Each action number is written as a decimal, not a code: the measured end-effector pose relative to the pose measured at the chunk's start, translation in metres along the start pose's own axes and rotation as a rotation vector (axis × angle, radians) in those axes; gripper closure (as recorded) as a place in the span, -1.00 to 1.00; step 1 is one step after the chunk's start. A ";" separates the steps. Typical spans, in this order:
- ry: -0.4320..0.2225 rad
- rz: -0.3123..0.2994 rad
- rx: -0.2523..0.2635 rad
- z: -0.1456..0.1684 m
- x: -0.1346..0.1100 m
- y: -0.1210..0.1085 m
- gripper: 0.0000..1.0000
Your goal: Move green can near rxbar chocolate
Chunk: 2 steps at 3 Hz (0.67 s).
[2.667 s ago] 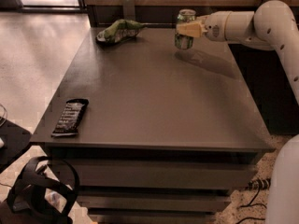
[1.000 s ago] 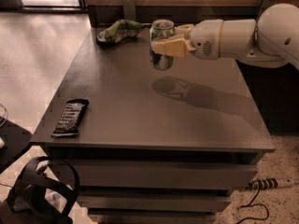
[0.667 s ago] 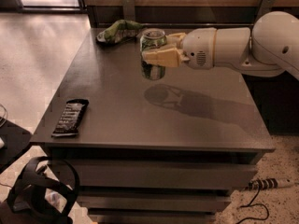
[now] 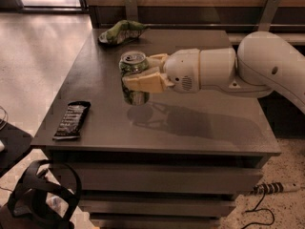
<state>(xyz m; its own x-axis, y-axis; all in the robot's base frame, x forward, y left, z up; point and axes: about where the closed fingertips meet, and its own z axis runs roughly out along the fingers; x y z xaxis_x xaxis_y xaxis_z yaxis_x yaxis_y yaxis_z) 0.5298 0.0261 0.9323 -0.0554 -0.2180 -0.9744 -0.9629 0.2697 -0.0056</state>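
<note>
Carrying the green can (image 4: pixel 134 80) over to the bar is the step you're on, and I'd call it roughly halfway. The gripper (image 4: pixel 138 70) sits over the middle-left of the table (image 4: pixel 205 128), reaching in from the right. Its two tan fingers (image 4: pixel 143 83) are pinching the can around its body, one on the near side and one on the far side. The can is upright, silver top up, and I reckon it's hanging clear of the tabletop, since its shadow (image 4: pixel 140 113) shows as a separate blob just below it. The chocolate bar (image 4: pixel 72 119) lies flat by the near-left corner, well apart from the can, with its long side running near to far. So you need to go left and toward the near edge. My advice: don't drop the height until you're almost there, so the bottom rim doesn't scrape. Then lower it straight down just to the right of the bar, not on top of it. Leave a small gap, because a nudge could slide that slick wrapper off the left edge, which is right beside it. Don't let go until the base is flat on the table; a light can like that probably tips easily. Then spread the fingers just enough and back out to the right so you don't clip it. The green snack bag (image 4: pixel 120 31) at the far-left end is out of your way, so ignore it.
</note>
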 end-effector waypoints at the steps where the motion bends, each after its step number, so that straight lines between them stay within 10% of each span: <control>1: 0.002 -0.001 -0.008 0.003 0.001 0.004 1.00; 2: 0.038 -0.018 -0.007 0.013 0.004 0.009 1.00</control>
<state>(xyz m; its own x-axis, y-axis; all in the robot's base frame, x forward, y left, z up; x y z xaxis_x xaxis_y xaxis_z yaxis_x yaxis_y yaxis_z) 0.5243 0.0403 0.9254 -0.0484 -0.2585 -0.9648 -0.9656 0.2593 -0.0210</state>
